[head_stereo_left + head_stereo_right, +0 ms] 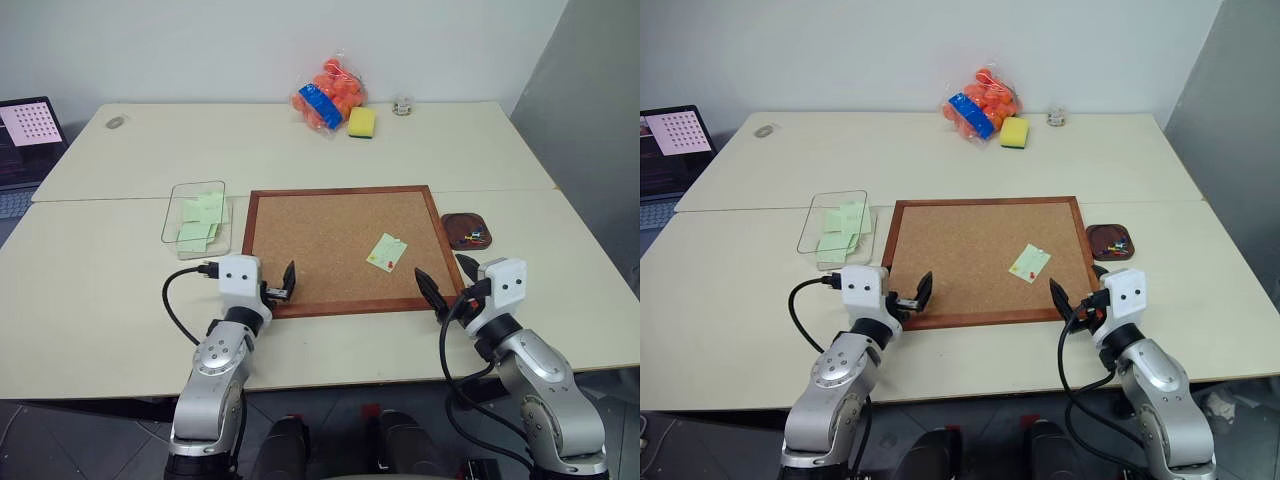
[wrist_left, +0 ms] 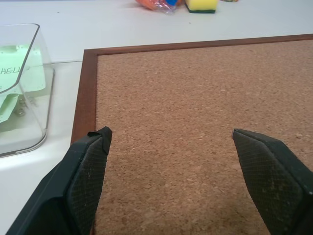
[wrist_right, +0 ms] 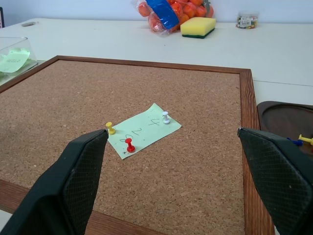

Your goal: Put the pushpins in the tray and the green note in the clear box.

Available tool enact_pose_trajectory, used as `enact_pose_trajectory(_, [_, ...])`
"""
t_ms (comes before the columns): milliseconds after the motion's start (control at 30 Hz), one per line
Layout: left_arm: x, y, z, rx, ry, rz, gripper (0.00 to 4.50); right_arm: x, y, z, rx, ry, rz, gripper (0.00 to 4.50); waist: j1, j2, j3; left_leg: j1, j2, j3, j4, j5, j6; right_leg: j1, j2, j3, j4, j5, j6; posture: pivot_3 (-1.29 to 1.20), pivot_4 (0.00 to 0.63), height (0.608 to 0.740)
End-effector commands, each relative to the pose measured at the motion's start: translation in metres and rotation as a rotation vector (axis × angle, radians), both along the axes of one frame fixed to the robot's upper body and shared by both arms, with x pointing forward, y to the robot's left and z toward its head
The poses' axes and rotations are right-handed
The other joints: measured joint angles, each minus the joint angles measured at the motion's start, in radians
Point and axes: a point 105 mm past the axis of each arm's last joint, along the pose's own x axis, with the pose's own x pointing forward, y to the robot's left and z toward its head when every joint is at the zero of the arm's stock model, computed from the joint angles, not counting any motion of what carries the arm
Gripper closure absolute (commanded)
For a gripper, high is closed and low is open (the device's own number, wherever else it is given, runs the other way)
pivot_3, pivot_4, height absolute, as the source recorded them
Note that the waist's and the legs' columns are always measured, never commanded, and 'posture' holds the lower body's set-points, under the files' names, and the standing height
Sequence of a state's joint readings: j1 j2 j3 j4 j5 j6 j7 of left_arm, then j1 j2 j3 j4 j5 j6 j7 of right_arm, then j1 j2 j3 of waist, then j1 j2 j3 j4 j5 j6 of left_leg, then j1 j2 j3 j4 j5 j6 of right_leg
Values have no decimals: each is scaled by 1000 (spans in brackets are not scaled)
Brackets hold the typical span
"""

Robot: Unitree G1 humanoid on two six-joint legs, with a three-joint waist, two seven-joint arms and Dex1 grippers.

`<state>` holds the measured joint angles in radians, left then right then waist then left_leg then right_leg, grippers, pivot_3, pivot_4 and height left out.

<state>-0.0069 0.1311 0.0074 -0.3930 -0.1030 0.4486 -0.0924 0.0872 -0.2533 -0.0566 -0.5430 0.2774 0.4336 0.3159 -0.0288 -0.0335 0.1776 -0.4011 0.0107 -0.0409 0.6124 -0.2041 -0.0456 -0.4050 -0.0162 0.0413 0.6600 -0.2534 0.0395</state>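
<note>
The corkboard (image 1: pixel 341 246) lay at the middle of the counter (image 1: pixel 100 300). The green note (image 3: pixel 143 129) sat on the cork toward 4 o'clock, fastened by three pushpins (image 3: pixel 129 145): yellow, red and white. The tray (image 1: pixel 467 229) rested just beside the board's frame at 3 o'clock, with a few pins inside. The clear box (image 1: pixel 197 217) stood at 9 o'clock, close to the frame, holding other green notes. The left gripper (image 1: pixel 282 286) hovered over the board's near left corner, spread wide and empty. The right gripper (image 1: pixel 449 280) hovered over the near right corner, also spread wide and empty. A bag of oranges (image 1: pixel 328 95) and a sponge (image 1: pixel 361 122) lay at 12 o'clock.
</note>
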Motion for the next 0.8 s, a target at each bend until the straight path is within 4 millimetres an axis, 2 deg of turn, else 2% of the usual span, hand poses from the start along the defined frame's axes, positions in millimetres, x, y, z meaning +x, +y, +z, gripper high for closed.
enact_pose_trajectory(33, [3, -2, 11, 11, -45, -2, 332, -1, -1, 10, 7, -36, 0, 0, 0, 0, 0, 0, 0, 0, 0, 0, 0, 0, 0, 0, 0, 0, 0, 0, 150, 740])
enact_pose_trajectory(533, [12, 5, 19, 28, -77, 9, 332, 7, -4, 10, -23, -44, -18, 0, 0, 0, 0, 0, 0, 0, 0, 0, 0, 0, 0, 0, 0, 0, 0, 0, 150, 740])
enact_pose_trajectory(667, [19, -3, 13, 65, -44, -55, 332, 12, -4, 12, -44, -48, -8, 0, 0, 0, 0, 0, 0, 0, 0, 0, 0, 0, 0, 0, 0, 0, 0, 0, 150, 740])
enact_pose_trajectory(800, [27, -30, 17, 0, -45, -234, 332, 18, -2, 14, -69, -55, 24, 0, 0, 0, 0, 0, -1, 0, 0, 0, 0, 0, 0, 0, 0, 0, 0, 0, 150, 740])
